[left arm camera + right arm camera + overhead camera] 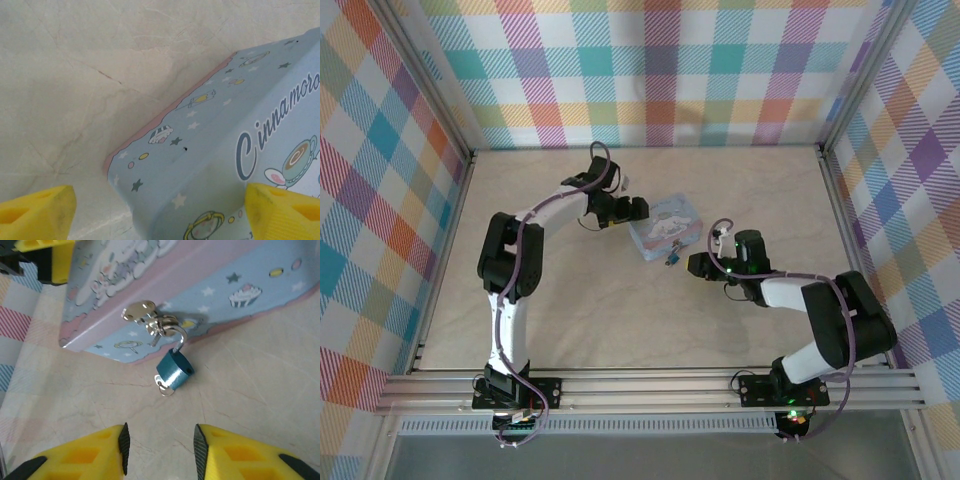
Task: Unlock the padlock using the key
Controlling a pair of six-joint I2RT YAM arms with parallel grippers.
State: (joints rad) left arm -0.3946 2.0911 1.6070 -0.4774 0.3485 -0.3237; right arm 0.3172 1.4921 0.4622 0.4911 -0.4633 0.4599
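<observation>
Teal metal padlock point(174, 371) hung from the silver hasp point(150, 320) of the light-blue printed tin box point(215, 280), resting on the pale surface point(250, 405). A silver key point(163, 388) seemingly sat in its underside. The right end effector point(160, 440) gaped empty near it; the left end effector point(157, 210) gaped astride the box corner. I judged the key-turn pending, needing a fine pinch on the key.

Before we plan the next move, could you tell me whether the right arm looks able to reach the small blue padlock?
Probably yes: the right fingers stand open, pointed at the padlock hanging from the hasp on the box, with only bare table between them.
</observation>
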